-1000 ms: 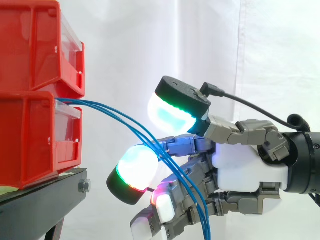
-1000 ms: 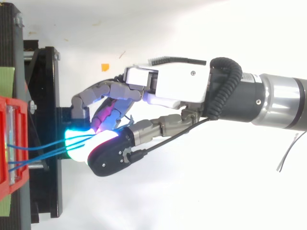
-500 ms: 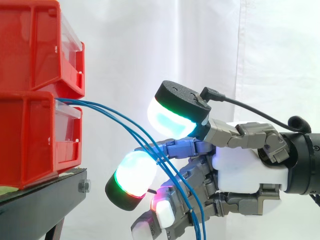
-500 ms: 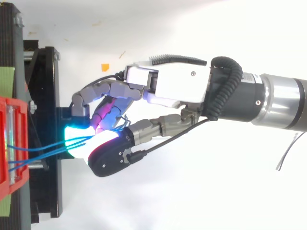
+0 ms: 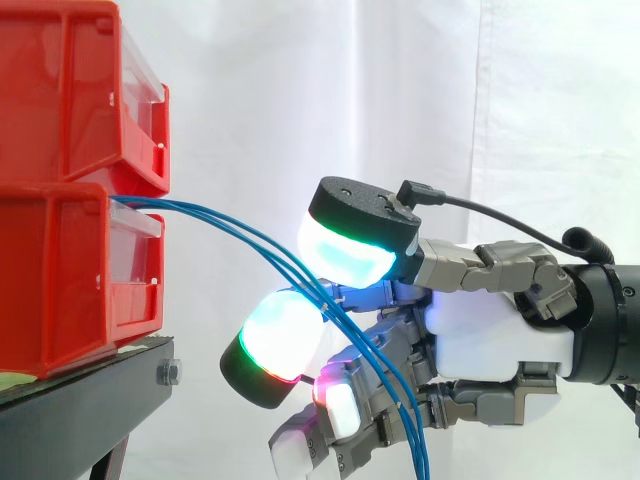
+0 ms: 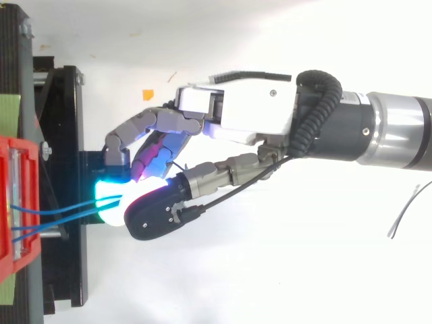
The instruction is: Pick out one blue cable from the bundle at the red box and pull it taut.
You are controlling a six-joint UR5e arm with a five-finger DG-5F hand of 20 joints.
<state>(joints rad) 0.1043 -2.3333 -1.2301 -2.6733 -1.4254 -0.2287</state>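
readable text: none
red bins [image 5: 50,280]: no legible label or number
hand [image 5: 495,340]: no legible marking
black stand [image 5: 80,400]: no legible sign

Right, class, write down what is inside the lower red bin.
Only blue cables show, emerging at the top front of the lower red bin. Where they start, and anything else inside, is hidden behind its red wall.

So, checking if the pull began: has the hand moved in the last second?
Yes, slightly: in the top view the hand, pinching the blue cables, shifted sideways toward the orange mark, no farther from the red bins.
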